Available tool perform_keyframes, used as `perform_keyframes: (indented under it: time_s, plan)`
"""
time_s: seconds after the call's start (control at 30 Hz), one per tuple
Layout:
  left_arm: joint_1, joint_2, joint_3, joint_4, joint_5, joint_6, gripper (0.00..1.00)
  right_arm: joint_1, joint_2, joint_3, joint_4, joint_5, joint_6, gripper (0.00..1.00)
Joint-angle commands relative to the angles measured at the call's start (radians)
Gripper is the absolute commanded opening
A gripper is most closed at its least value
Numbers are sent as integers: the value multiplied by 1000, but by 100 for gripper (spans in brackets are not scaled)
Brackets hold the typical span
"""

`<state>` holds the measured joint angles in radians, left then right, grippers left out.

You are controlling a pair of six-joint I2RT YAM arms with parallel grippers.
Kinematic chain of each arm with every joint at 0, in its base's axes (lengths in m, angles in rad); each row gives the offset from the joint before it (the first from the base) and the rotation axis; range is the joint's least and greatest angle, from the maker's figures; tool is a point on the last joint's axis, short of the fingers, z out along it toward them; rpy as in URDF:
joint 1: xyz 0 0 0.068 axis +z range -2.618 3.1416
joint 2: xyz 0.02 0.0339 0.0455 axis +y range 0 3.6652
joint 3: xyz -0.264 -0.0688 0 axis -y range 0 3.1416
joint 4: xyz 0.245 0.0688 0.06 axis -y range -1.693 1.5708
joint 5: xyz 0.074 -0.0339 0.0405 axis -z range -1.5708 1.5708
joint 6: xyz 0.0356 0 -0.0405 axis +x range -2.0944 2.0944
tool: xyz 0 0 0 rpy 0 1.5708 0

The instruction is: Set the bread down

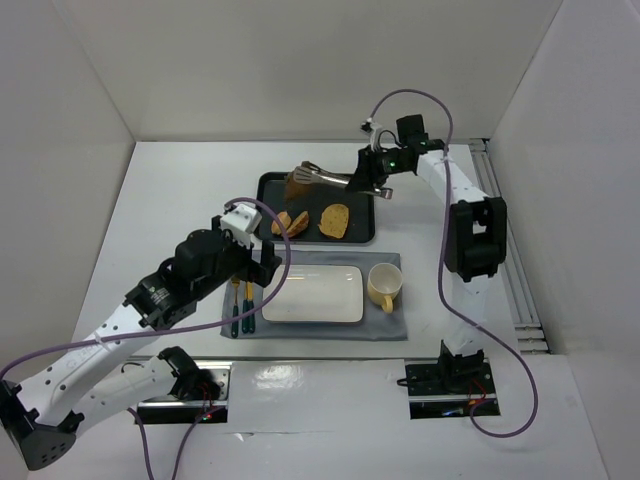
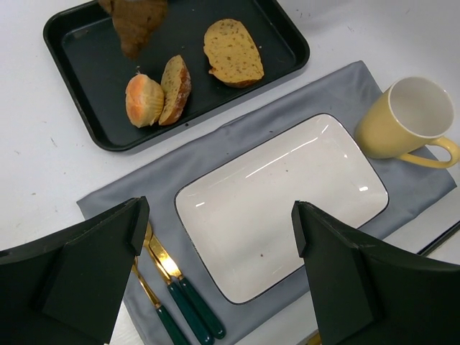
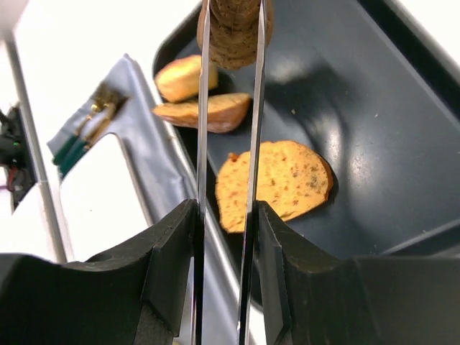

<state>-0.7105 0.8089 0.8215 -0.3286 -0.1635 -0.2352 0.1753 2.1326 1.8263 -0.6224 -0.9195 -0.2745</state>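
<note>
Metal tongs (image 1: 332, 178) are squeezed in the right gripper (image 3: 226, 237), whose jaws press together on the two blades. The tongs in turn pinch a brown piece of bread (image 3: 233, 29) at their tips. The bread hangs in the air above the far left part of the black tray (image 3: 374, 108), clear of its floor. Below it on the tray lie a flat seeded slice (image 3: 277, 183), a thicker slice on edge (image 2: 175, 90) and a small roll (image 2: 142, 100).

Nearer the arms, a bare white plate (image 1: 312, 295) sits on a grey placemat (image 1: 390, 325), with a yellow mug (image 1: 385, 285) to its right and green-handled cutlery (image 1: 240, 305) to its left. The left gripper (image 2: 219, 215) hovers over the plate, jaws wide apart and holding nothing.

By the look of it the pick is done. The carry to the plate, the likely destination, and the release are left.
</note>
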Motion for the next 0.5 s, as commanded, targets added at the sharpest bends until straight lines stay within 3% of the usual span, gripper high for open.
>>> perform_keyframes:
  time_s: [0.0, 0.27, 0.47]
  plan:
    - [-4, -17, -2, 42, -18, 14, 100, -31, -163, -47, 26, -82, -25, 10]
    - [-4, -36, -12, 51, -27, 14, 100, -71, -293, -148, -54, -156, -142, 10]
    - [-4, -45, -12, 51, -36, 14, 100, -62, -312, -136, -439, -205, -504, 10]
